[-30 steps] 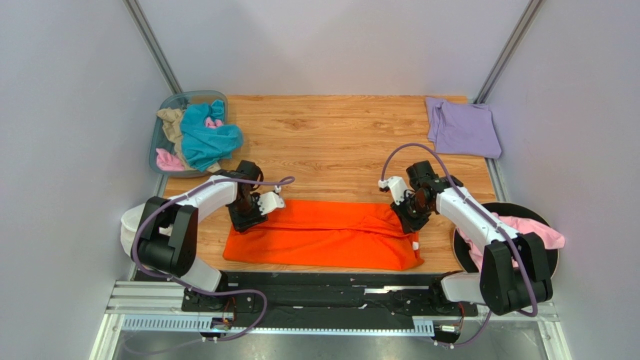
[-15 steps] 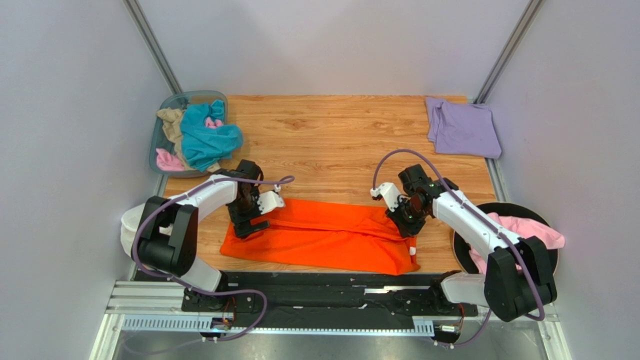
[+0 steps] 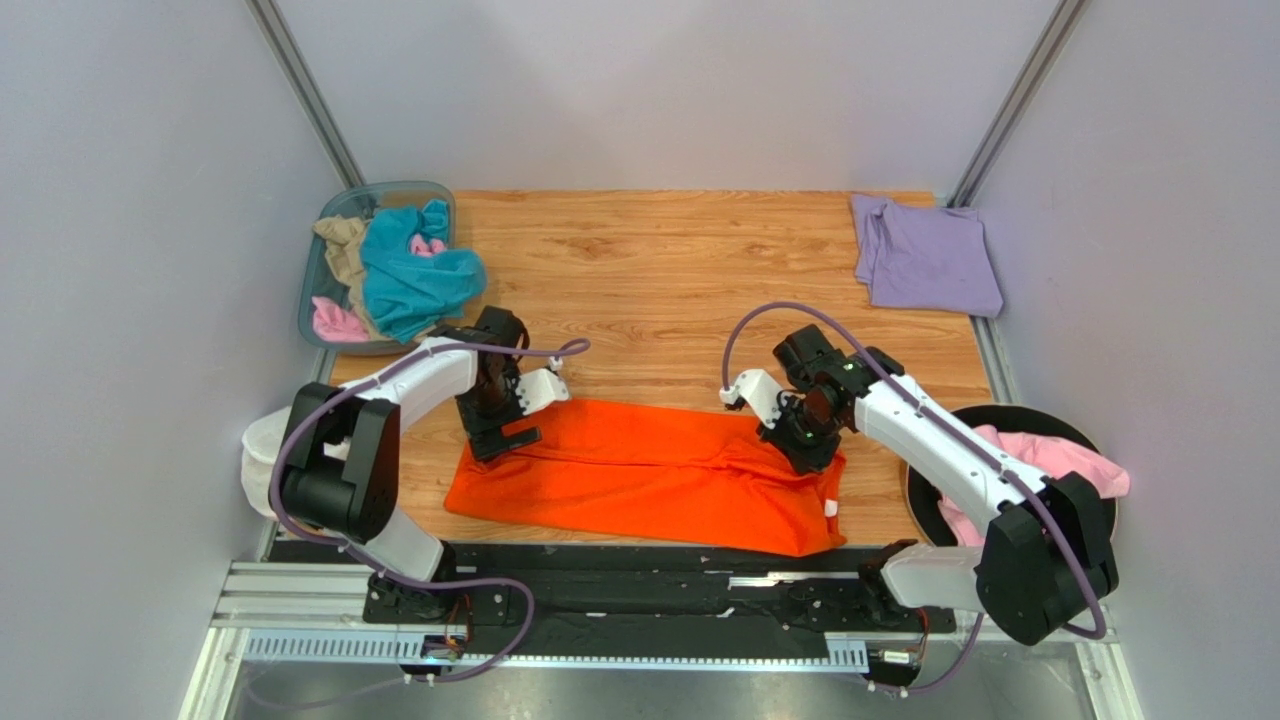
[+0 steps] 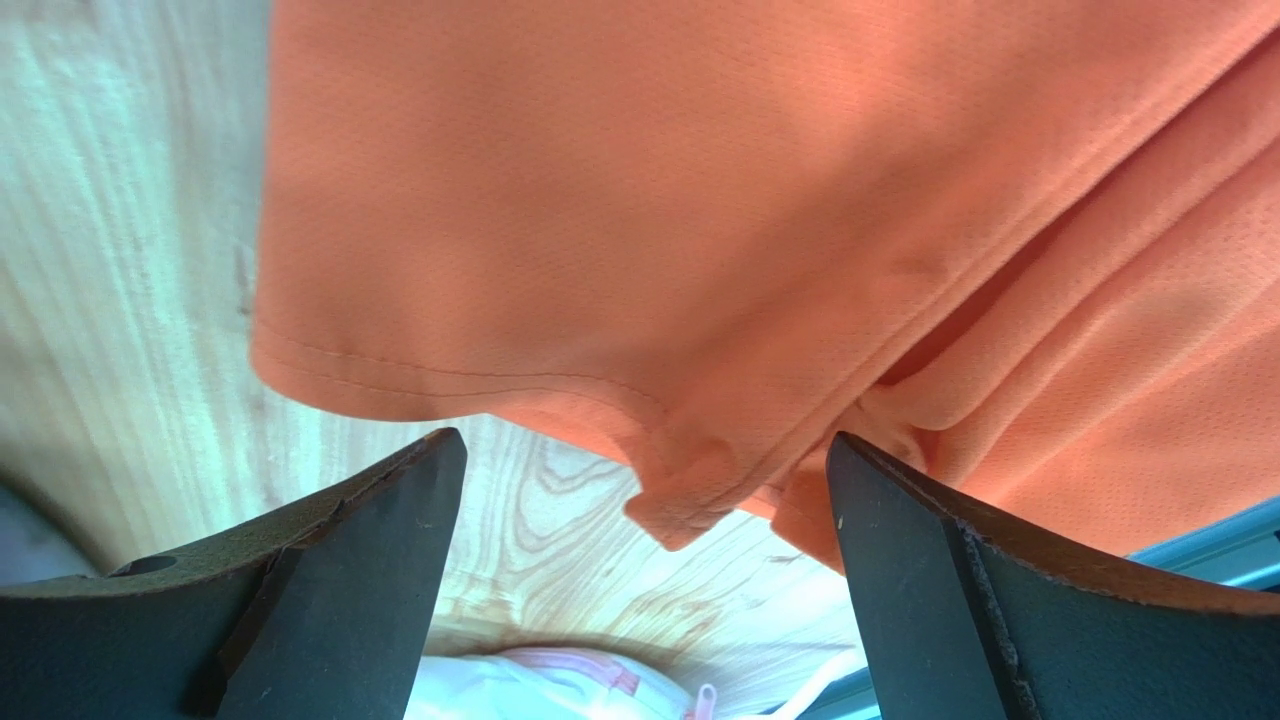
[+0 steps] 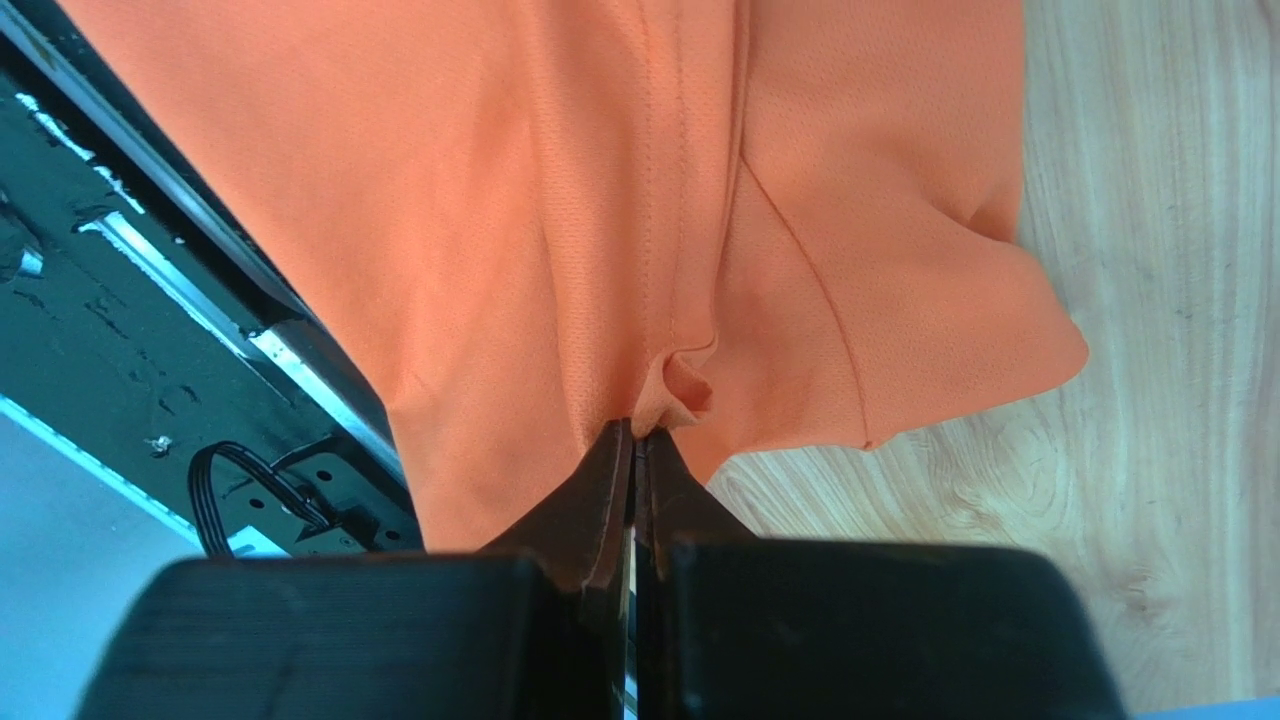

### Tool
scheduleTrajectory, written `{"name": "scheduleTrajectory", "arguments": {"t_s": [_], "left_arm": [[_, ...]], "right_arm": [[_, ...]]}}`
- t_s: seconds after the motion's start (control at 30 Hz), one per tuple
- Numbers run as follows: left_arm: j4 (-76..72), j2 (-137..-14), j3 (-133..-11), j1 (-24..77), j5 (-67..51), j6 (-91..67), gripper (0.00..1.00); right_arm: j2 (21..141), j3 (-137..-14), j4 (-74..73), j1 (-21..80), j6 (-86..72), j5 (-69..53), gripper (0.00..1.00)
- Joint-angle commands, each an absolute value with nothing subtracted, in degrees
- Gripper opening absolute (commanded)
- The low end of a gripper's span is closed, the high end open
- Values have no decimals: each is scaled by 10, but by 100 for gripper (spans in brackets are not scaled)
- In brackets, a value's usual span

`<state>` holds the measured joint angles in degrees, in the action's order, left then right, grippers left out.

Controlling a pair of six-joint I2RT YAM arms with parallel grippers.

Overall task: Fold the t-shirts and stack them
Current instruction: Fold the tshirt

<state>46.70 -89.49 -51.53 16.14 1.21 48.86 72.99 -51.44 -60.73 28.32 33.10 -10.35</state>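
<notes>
The orange t-shirt point(image 3: 646, 477) lay folded into a long band along the near edge of the wooden table point(image 3: 661, 285). The right gripper point(image 5: 634, 435) was clamped tight on a pinch of cloth at the band's right end, probably to finish laying that end down. The left gripper point(image 4: 646, 495) stood spread wide at the band's left hem, holding nothing. A hem corner lay untouched between its jaws, likely just let go. A lavender t-shirt point(image 3: 924, 255) lay flat at the table's far right corner, seemingly starting the stack. A heap of unfolded shirts point(image 3: 394, 270) sat in a clear bin point(image 3: 319, 285) at the table's far left corner.
</notes>
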Motion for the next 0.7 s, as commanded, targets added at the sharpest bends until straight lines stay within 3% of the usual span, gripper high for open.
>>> {"name": "scheduleTrajectory", "arguments": {"t_s": [0.0,0.67], "left_arm": [[477,-900,-545,162,21,485,99],[505,-946,-603,162,52,474,99]], "right_arm": [[717,-546,-639,309,340,-98,0],[705,-525,-671,387,355,-91,0]]}}
